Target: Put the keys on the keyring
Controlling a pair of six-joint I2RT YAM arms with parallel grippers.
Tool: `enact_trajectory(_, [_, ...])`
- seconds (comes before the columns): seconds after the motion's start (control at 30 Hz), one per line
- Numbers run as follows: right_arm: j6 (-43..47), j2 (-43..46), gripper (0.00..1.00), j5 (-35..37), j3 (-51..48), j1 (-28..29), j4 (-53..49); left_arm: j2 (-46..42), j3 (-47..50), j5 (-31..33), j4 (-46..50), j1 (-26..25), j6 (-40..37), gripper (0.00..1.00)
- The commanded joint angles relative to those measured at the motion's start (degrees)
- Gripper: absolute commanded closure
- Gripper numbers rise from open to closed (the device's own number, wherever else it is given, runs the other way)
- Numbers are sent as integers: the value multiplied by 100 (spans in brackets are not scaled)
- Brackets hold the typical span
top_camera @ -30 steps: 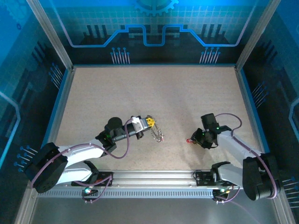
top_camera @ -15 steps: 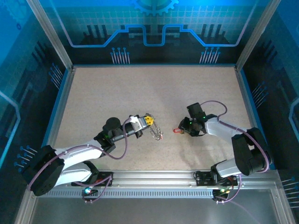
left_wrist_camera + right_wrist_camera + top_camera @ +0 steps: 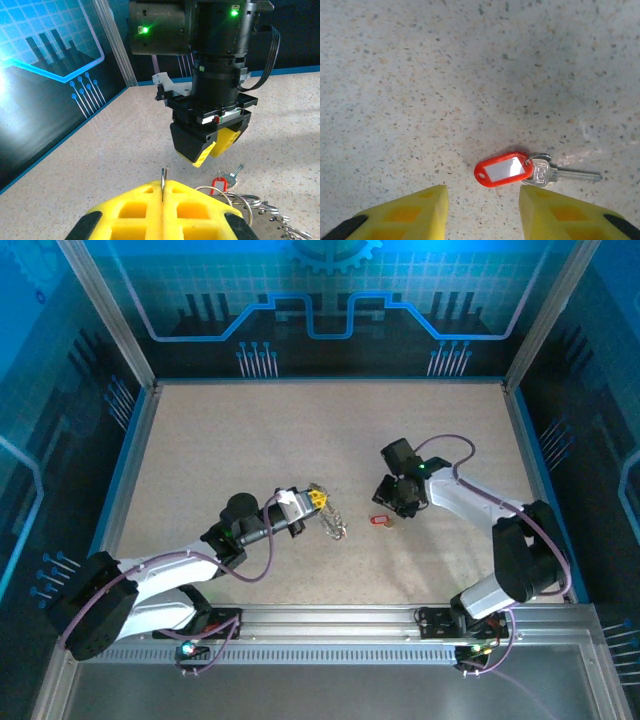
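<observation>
table (image 3: 420,75): I see a matt, finely speckled, stone-look top.
the keys (image 3: 532,171): glossy red plastic tag with a white insert; the shank reads as bright silvery metal.
the keyring (image 3: 333,524): thin shiny metal, I'd say, with silvery pieces.
left gripper (image 3: 163,196): matt yellow plastic pads, moulded with pockets.
right gripper (image 3: 481,194): same matt yellow plastic; on my left wrist feed its housing is smooth black.
frame rail (image 3: 330,618): pale metal.

Your left arm (image 3: 175,570) and right arm (image 3: 470,508) wear white shells between black joints, each trailed by a looping purple cable (image 3: 268,562). Both the left pincer (image 3: 318,500) and the right pincer (image 3: 212,148) carry yellow, grid-pocketed fingers. Green lights (image 3: 145,30) glow at twelve o'clock above the right one.
</observation>
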State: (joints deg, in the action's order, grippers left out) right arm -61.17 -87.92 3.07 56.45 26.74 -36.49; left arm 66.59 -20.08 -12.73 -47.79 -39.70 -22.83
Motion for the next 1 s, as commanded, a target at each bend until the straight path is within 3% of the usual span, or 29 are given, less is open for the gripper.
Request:
enact_trajectory(0.0, [-534, -440, 56, 393, 287, 117, -703, -182, 59, 99, -207, 23, -107, 100])
enact_trajectory(0.23, [-737, -882, 56, 571, 229, 217, -625, -369, 143, 190, -35, 34, -185, 100])
enact_trajectory(0.6, [-750, -1155, 65, 849, 245, 242, -734, -476, 152, 172, 28, 68, -136, 100])
enact_trajectory(0.77, [-730, -1081, 77, 974, 218, 260, -787, -401, 118, 149, 5, 71, -146, 100])
enact_trajectory(0.97, [-677, -1038, 82, 1070, 250, 288, -842, -357, 50, 127, -2, 77, -144, 100])
